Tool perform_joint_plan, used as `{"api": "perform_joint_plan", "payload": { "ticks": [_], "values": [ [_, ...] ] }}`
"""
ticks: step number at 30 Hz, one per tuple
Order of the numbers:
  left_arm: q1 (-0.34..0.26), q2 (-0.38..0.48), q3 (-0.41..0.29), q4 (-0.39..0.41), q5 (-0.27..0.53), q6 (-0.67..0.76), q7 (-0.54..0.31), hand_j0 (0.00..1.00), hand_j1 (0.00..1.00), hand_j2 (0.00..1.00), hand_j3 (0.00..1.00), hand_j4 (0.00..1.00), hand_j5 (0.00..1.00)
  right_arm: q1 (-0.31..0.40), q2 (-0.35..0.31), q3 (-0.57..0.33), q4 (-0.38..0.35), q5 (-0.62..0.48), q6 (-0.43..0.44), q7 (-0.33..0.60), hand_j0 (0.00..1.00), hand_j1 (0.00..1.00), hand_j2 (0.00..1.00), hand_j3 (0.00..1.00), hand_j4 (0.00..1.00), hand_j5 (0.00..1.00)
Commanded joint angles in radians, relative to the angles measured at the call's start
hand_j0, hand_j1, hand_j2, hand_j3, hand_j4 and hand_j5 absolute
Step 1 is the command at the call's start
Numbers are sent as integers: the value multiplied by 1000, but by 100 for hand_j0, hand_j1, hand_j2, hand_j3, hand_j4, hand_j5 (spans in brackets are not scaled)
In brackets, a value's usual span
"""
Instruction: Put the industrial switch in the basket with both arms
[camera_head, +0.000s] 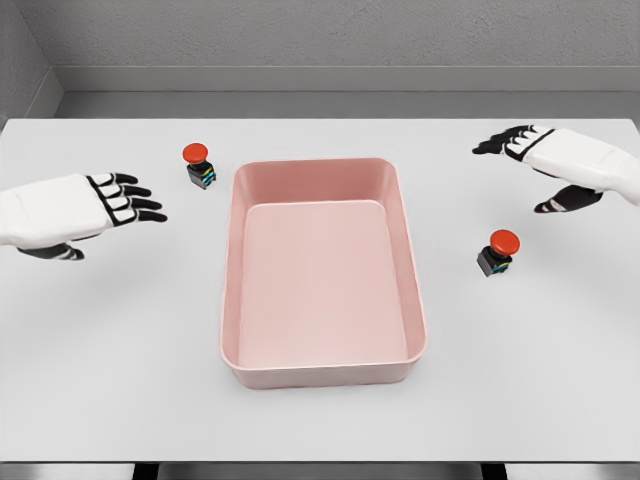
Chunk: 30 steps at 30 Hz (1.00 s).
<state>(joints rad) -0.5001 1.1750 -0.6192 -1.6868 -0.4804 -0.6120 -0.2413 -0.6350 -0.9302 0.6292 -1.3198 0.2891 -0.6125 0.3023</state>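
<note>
The pink basket sits mid-table, with nothing in it. One switch stands just left of its far corner, another right of it, each upright, red button topmost. Left hand and right hand hover with fingers spread, holding nothing; a clumsy reach could topple a switch or nudge it away

A white table fills most of the view, its near edge at the bottom. Beyond its far edge runs a grey floor strip, then a grey textured wall. A side wall meets it at far left. Light is even and soft.
</note>
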Motion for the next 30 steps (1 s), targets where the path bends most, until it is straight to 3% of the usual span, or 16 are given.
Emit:
{"api": "perform_joint_plan", "payload": {
  "ticks": [1,7,11,16,25,27,30],
  "values": [
    [0,6,1,-2,6,1,-1,100,100,100,100,100,100,0,-6,1,-1,-8,2,-12,100,100,100,100,100,100],
    [6,5,1,6,117,1,5,100,100,100,100,100,100,17,-90,15,-27,-8,2,-25,100,100,100,100,100,100],
    [11,5,0,9,154,1,5,100,100,100,100,100,100,34,-102,35,-25,-8,2,-35,100,100,100,100,100,100],
    [11,-2,-37,22,278,1,5,100,100,100,100,100,100,37,-98,41,-29,-8,2,-34,100,100,100,100,100,100],
    [-2,-11,-36,42,229,1,4,100,100,100,100,100,100,89,-102,41,-76,-8,2,-32,100,100,100,100,100,100],
    [-8,-32,-34,67,227,1,4,100,100,100,100,100,100,100,-102,41,-82,-8,2,-29,100,100,100,100,100,100],
    [-54,-143,-36,153,180,1,4,100,100,100,100,100,100,112,-99,41,-82,-8,2,-26,100,100,100,100,100,100]
  ]
}}
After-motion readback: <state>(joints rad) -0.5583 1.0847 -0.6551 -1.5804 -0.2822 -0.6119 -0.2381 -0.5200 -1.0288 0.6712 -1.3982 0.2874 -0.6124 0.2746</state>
